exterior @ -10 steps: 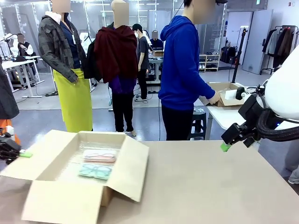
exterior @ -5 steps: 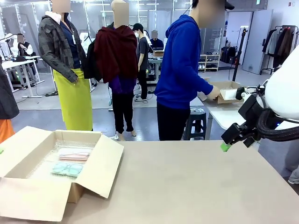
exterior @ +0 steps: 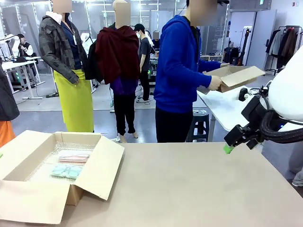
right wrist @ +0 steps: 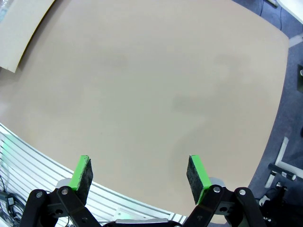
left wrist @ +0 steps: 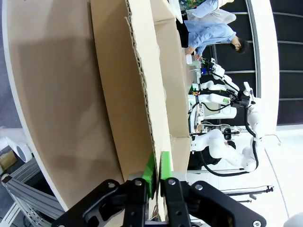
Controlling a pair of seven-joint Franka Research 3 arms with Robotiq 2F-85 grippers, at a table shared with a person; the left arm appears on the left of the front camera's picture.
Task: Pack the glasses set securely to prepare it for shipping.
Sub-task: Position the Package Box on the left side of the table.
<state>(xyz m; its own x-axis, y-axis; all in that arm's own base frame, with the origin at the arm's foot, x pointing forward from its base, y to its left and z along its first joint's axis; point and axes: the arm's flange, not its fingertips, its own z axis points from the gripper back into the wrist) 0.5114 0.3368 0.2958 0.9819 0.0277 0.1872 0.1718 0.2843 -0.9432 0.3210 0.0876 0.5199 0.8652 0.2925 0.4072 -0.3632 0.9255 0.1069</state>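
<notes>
Two cases, one open box (exterior: 71, 189) on the tabletop (exterior: 203, 189).
Pink case (exterior: 73, 156) and mint case (exterior: 66, 171) lie inside; left claw (left wrist: 156, 176) pinches a flap (left wrist: 142, 94), right claw (right wrist: 139, 172) spread wide, empty.

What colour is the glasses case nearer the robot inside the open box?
Mint green case, lying beside the pale pink case; it shows best in the front view.

The open box (exterior: 52, 184) at the near left is matt brown corrugated cardboard; its fluted edge shows along the flap (left wrist: 142, 90) in the left wrist view. Clear bubble wrap (exterior: 47, 163) lines its floor. Inside lie the pale pink case (exterior: 74, 156) and the mint green case (exterior: 66, 171), smooth plastic with see-through tops. The table (exterior: 203, 189) is a smooth, matt beige surface. The right gripper (right wrist: 139, 175) has matt black fingers with bright green pads (right wrist: 81, 172).
</notes>
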